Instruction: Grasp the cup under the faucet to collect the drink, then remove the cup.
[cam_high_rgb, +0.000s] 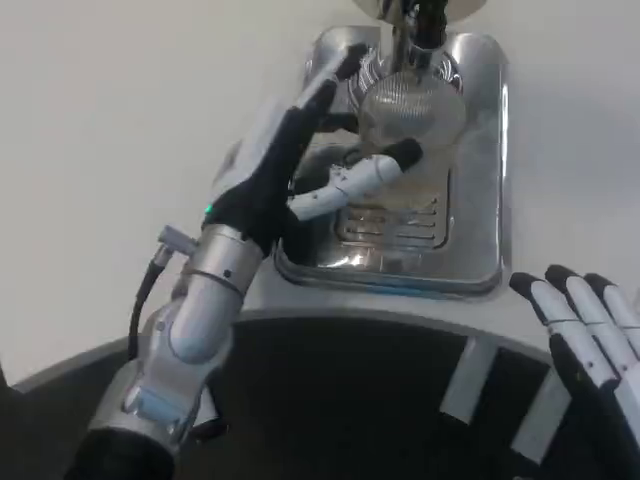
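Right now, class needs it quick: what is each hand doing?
Left hand: fingers around the clear cup under the faucet, not holding it.
Right hand: open, holding nothing.

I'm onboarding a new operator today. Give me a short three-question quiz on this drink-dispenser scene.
1. True or false: the left hand is at the clear cup.
2. The cup stands on: A) the bare white table, B) the metal drip tray, C) a plate.
3. Which hand waits at the picture's lower right, fingers apart, holding nothing?

Key: 1 true, its fingers reach around the cup under the faucet, though they are not holding it; 2 B; 3 the right hand.
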